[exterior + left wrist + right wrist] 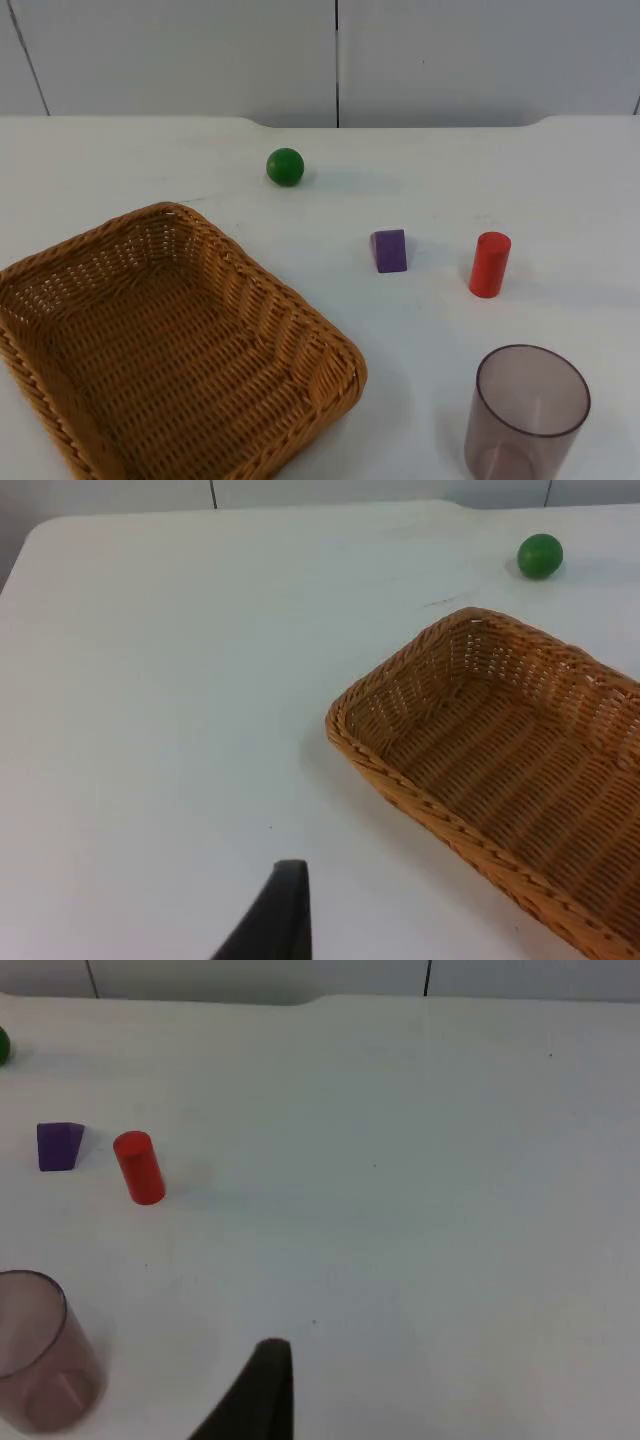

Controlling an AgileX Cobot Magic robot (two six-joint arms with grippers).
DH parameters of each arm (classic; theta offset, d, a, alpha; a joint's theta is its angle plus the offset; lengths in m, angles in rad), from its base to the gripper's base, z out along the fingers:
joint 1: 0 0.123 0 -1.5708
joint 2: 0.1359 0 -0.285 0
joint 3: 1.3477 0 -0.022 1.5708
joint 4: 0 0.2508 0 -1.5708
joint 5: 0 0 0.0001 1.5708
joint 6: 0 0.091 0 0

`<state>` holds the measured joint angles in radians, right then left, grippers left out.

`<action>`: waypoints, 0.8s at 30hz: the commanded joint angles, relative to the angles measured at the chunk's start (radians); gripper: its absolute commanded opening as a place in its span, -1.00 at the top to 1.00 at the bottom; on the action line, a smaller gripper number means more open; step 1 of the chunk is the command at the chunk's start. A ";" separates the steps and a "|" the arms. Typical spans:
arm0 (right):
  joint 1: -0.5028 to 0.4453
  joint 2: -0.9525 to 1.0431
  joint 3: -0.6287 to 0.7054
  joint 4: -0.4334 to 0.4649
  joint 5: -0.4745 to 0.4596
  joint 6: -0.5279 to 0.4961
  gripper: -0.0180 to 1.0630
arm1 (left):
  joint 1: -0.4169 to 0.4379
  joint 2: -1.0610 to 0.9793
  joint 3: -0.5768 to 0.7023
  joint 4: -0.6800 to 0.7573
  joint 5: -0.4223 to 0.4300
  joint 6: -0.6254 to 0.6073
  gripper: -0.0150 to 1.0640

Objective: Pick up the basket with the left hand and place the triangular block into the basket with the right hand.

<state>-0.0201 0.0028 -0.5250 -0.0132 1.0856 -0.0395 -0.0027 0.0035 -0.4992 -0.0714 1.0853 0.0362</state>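
On table: one basket (pixel 170 350), one purple triangular block (pixel 390 250), one red cylinder (pixel 490 264); finger state indiscernible.

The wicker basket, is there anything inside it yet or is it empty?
Empty. The top view shows bare weave across the basket floor, and the purple triangular block sits on the table, apart from it.

No lettering, label, brand mark, number or sign can be read on anything pictured: the woven brown wicker basket (pixel 170 350), the purple triangular block (pixel 390 250), the red cylinder block (pixel 490 264), the green ball (pixel 285 166), the translucent smoky plastic cup (pixel 527 412), the white table top (pixel 450 180) and the grey partition wall (pixel 200 55) all carry plain, unmarked surfaces.
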 commanded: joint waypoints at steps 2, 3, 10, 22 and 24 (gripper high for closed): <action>-0.008 0.010 -0.040 0.002 -0.013 0.002 -0.98 | -0.007 0.015 -0.034 0.001 -0.024 -0.004 -0.97; -0.008 0.040 -0.057 0.002 -0.013 0.002 -0.98 | -0.007 0.035 -0.048 0.001 -0.031 -0.004 -0.97; -0.008 0.223 -0.142 0.023 -0.053 0.002 -0.98 | -0.007 0.179 -0.084 -0.002 -0.069 -0.009 -0.97; -0.008 0.581 -0.212 0.026 -0.223 0.000 -0.98 | -0.007 0.494 -0.086 -0.168 -0.253 -0.009 -0.97; -0.008 0.640 -0.212 0.026 -0.259 -0.005 -0.98 | -0.007 0.559 -0.086 -0.171 -0.282 -0.009 -0.97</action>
<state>-0.0201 0.6161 -0.7326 0.0081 0.8630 -0.0393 -0.0058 0.5270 -0.5766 -0.2266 0.8354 0.0324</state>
